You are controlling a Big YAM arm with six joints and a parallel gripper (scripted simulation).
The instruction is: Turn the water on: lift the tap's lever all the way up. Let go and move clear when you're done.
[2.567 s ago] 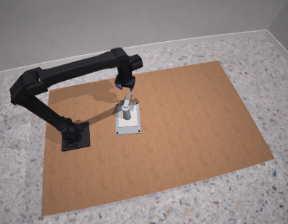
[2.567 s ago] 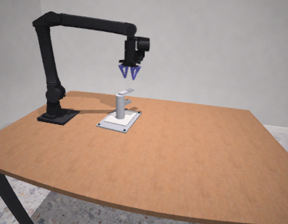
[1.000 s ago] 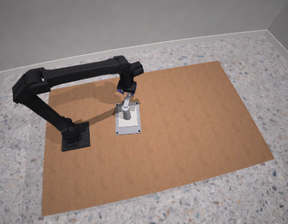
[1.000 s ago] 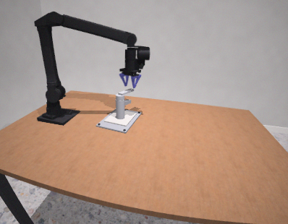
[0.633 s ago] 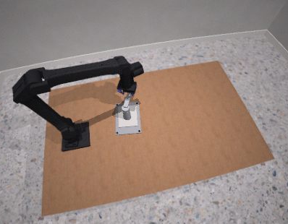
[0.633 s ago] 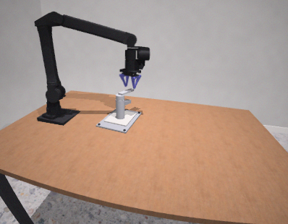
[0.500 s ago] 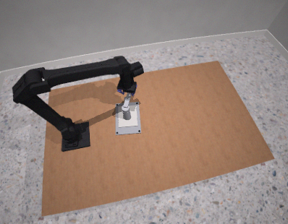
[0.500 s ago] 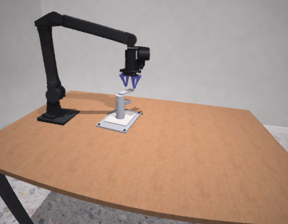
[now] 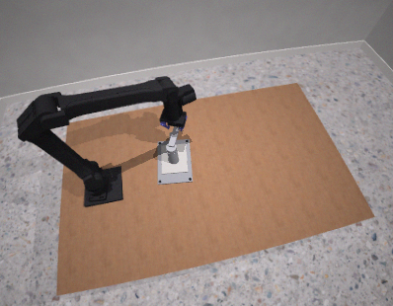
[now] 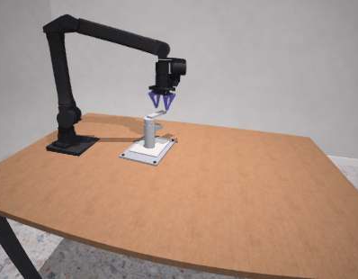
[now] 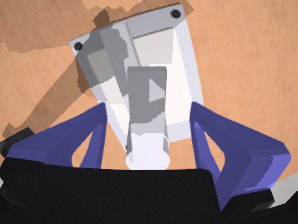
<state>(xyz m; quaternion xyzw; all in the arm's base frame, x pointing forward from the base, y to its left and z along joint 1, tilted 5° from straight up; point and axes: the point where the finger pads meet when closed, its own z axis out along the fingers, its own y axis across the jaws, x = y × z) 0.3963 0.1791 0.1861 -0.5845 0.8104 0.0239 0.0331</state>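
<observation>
Two risks stand out: the half-open, empty claw may slip off the lever as it rises, or push it down instead. The lever tops the tap, directly beneath the claw, its tip between the fingers.

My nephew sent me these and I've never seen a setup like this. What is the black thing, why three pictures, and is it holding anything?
The black thing is a robot arm bolted to a wooden table. Its hand has two blue fingers.

One picture looks down from above, one from the side, and one from a camera on the wrist looking past the fingers.

On the table stands a small grey tap on a metal plate, with a lever on top.

The hand holds nothing: its fingers are open, poised just above the lever, one on each side.
</observation>
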